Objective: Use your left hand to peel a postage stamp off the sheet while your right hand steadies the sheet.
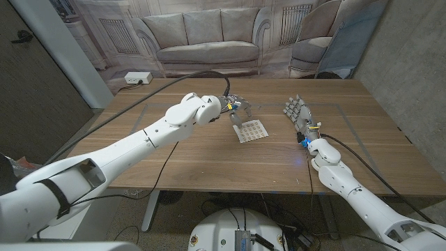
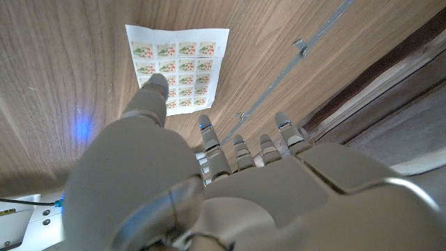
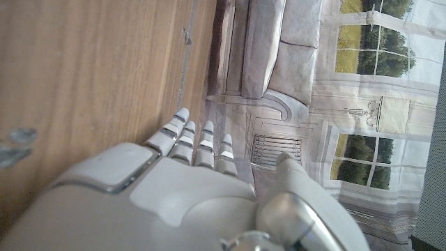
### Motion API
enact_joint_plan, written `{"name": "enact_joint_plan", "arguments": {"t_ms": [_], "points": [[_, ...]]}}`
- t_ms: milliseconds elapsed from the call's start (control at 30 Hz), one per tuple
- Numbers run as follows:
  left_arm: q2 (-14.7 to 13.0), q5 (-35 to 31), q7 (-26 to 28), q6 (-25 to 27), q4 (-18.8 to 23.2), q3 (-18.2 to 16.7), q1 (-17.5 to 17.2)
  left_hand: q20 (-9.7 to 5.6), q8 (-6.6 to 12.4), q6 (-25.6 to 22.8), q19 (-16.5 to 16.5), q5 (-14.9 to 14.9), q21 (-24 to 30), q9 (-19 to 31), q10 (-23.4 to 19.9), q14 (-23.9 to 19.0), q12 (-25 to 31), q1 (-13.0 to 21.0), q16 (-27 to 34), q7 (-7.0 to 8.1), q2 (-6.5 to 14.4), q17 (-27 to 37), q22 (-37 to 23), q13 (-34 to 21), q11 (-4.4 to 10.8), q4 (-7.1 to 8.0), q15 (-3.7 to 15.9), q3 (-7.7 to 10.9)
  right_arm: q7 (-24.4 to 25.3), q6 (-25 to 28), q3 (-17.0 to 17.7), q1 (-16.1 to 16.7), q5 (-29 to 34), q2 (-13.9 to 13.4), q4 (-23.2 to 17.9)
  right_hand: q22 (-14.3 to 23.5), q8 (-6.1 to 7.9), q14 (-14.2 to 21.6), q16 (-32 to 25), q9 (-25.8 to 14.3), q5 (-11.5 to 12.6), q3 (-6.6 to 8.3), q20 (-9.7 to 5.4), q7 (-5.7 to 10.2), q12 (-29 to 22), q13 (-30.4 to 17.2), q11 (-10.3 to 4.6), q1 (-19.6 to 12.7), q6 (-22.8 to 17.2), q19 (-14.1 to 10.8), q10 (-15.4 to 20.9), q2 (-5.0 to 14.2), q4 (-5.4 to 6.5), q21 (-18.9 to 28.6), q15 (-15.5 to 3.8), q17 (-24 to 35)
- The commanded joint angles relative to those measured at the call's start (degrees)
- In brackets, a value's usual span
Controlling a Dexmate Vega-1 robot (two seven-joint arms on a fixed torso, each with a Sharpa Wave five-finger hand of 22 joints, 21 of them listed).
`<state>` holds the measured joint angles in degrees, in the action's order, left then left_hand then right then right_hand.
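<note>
The sheet of stamps (image 1: 251,130) lies flat on the wooden table (image 1: 174,160), near the middle. The left arm reaches far across the table to the sheet. The left hand (image 1: 233,109) hangs just over the sheet's far left corner. From the left wrist view, its thumb (image 2: 155,94) points at the sheet (image 2: 178,66) and the other fingers (image 2: 240,150) are apart, holding nothing. The thumb does not touch the paper. The right hand (image 1: 296,111) is to the right of the sheet, well apart from it. Its fingers point away from the robot, a little spread, and it holds nothing.
</note>
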<state>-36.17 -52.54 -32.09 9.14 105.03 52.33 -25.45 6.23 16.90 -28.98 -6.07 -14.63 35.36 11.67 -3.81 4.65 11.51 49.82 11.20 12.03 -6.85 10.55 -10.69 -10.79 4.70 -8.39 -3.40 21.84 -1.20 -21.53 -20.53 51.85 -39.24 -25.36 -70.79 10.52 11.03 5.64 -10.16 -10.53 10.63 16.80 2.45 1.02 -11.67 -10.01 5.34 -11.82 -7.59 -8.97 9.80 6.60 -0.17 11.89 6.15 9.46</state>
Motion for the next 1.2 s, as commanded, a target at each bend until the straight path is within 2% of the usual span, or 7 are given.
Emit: {"name": "enact_joint_plan", "arguments": {"t_ms": [33, 133, 233, 500, 867, 1067, 1200], "points": [[1.3, -2.7, -3.0, -0.4, -0.7, 2.4, 0.8, -0.46, 0.69, -1.2, -0.1, -0.4, -0.4, 0.5, 1.0, 0.8, -0.3, 0.0, -0.2, -0.34, -0.7, 0.3, -0.1, -0.3, 0.11, 0.24, 0.14, -0.8, 0.0, -0.5, 0.1, 0.0, -0.5, 0.6, 0.5, 0.2, 0.34, 0.8, -0.2, -0.1, -0.1, -0.24, -0.14, 0.08, -0.4, -0.1, 0.16, 0.5, -0.4, -0.7, 0.7, -0.05, 0.33, 0.6, 0.01, 0.3], [1.2, -4.1, -2.7, -0.1, -0.3, 2.5, 0.5, -0.57, 0.68, -1.1, -0.2, -0.4, -0.5, 0.6, 1.1, 1.1, -0.3, 0.0, -0.2, -0.6, -0.9, 0.3, -0.1, -0.3, 0.2, 0.29, 0.1, -1.08, 0.1, -0.6, 0.1, 0.2, -0.4, 0.6, 0.4, 0.2, 0.4, 0.9, -0.3, -0.1, -0.1, -0.32, -0.24, 0.02, -0.4, -0.1, 0.09, 0.7, -0.6, -0.8, 0.9, -0.05, 0.4, 0.6, 0.06, 0.3], [1.2, -5.7, -2.6, 0.3, 0.1, 2.7, 0.1, -0.95, 1.71, -3.0, -0.2, -0.5, -0.7, 0.9, 1.2, 1.2, -0.2, 0.0, -0.1, -1.85, -1.2, 0.4, -0.1, -0.3, 0.48, 0.41, 0.34, -1.66, 0.0, -0.7, 0.2, 0.4, -0.6, 0.6, 0.2, 0.2, 0.41, 1.0, -0.3, -0.1, -0.1, -0.34, -0.21, -0.01, -0.4, -0.1, 0.1, 0.7, -0.7, -0.9, 0.9, -0.02, 0.42, 0.6, 0.03, 0.3], [2.1, -10.6, -3.6, 0.3, -0.6, 4.5, 0.3, -1.09, 1.31, -1.1, -0.3, -0.7, -1.1, 1.4, 1.9, 1.7, -0.3, 0.7, -0.1, -1.24, -0.4, 0.5, -0.2, -0.3, 0.3, 0.58, 0.34, -2.04, 0.1, -1.2, 0.3, 1.0, -0.5, 0.6, -0.1, 0.2, 0.42, 1.2, -0.3, -0.1, -0.1, -0.43, -0.24, 0.09, -0.4, -0.1, 0.14, 0.9, -1.0, -1.0, 1.1, -0.04, 0.49, 0.6, 0.09, 0.3], [2.9, -11.3, -3.8, -0.3, -1.3, 4.2, -0.3, -1.06, 0.03, 2.7, -0.4, -0.8, -1.5, 1.6, 2.7, 2.0, -0.4, 0.8, 0.1, -0.69, 0.2, 0.6, -0.2, -0.3, 0.03, 1.1, 0.35, -2.82, 0.5, -1.4, 0.6, 1.7, -0.8, 0.7, -0.6, 0.2, 0.4, 1.5, -0.2, -0.1, -0.1, -0.47, -0.24, 0.06, -0.5, -0.1, 0.11, 1.1, -1.2, -1.2, 1.5, -0.02, 0.55, 0.7, 0.15, 0.3], [3.2, -12.5, -3.8, -0.6, -1.7, 4.5, -0.5, -1.33, -0.12, 3.4, 0.2, -0.9, -1.6, 1.6, 0.7, -1.2, 0.5, 1.3, 1.3, -0.64, 0.7, 0.7, -0.2, -0.4, 1.08, 1.21, 2.52, -3.15, 0.0, -1.6, 0.6, 1.6, -1.0, 0.7, -0.3, 0.2, 0.39, 1.6, -0.2, -0.1, -0.1, -0.49, -0.27, 0.09, -0.5, -0.1, 0.08, 1.1, -1.3, -1.3, 1.6, -0.03, 0.55, 0.7, 0.09, 0.3], [3.3, -11.6, -4.2, -1.2, -2.0, 4.3, -0.5, -1.38, -0.1, 3.4, 0.3, -0.9, -1.6, 1.6, 0.5, -1.5, 0.6, 1.5, 1.4, -0.8, 0.8, 0.8, -0.2, -0.4, 1.26, 1.25, 2.48, -3.2, 0.1, -1.7, 0.6, 1.7, -1.0, 0.7, -0.3, 0.2, 0.36, 1.7, -0.2, -0.1, -0.1, -0.5, -0.24, 0.08, -0.4, -0.1, 0.06, 1.1, -1.3, -1.3, 1.6, -0.02, 0.56, 0.7, 0.07, 0.2]]}}
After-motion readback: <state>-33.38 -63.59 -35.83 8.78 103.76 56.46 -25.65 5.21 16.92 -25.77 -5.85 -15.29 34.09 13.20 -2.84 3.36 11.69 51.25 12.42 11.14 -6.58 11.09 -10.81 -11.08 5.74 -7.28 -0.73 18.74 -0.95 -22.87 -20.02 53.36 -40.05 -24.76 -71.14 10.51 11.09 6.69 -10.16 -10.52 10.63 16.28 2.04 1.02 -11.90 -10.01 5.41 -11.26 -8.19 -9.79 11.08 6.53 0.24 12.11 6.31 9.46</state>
